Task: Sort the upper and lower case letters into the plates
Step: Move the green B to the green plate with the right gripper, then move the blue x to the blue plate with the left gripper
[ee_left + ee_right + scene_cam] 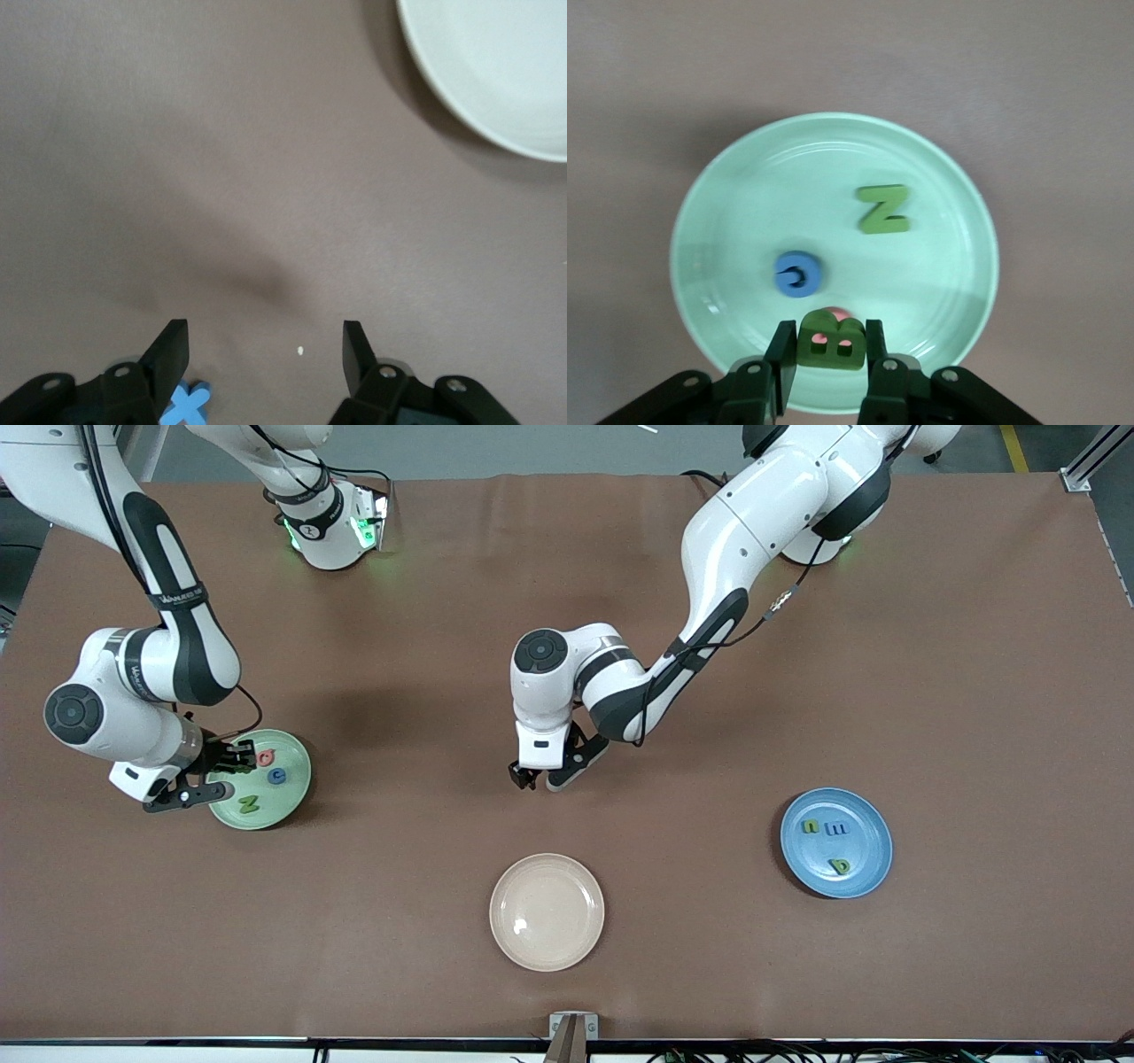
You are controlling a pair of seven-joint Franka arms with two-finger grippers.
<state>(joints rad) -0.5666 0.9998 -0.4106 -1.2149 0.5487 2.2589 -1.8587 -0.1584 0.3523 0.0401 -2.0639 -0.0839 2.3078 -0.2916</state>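
Observation:
My right gripper [237, 763] is shut on a green B [830, 347] and holds it just above the mint green plate [288, 802]. In that plate lie a pink letter [266, 758], a blue G [799, 273] and a green Z [883, 210]; the pink one is partly hidden under the B. My left gripper [532, 777] is open, low over the bare table mid-table. A small blue x [188, 405] lies on the table right beside one finger [173, 354]. The blue plate [873, 868] holds a green n [810, 826], a blue m [837, 828] and a green b [840, 864].
A cream-beige plate [547, 911] with nothing in it sits nearer to the front camera than my left gripper; its rim shows in the left wrist view [496, 80]. The brown mat [709, 957] covers the whole table.

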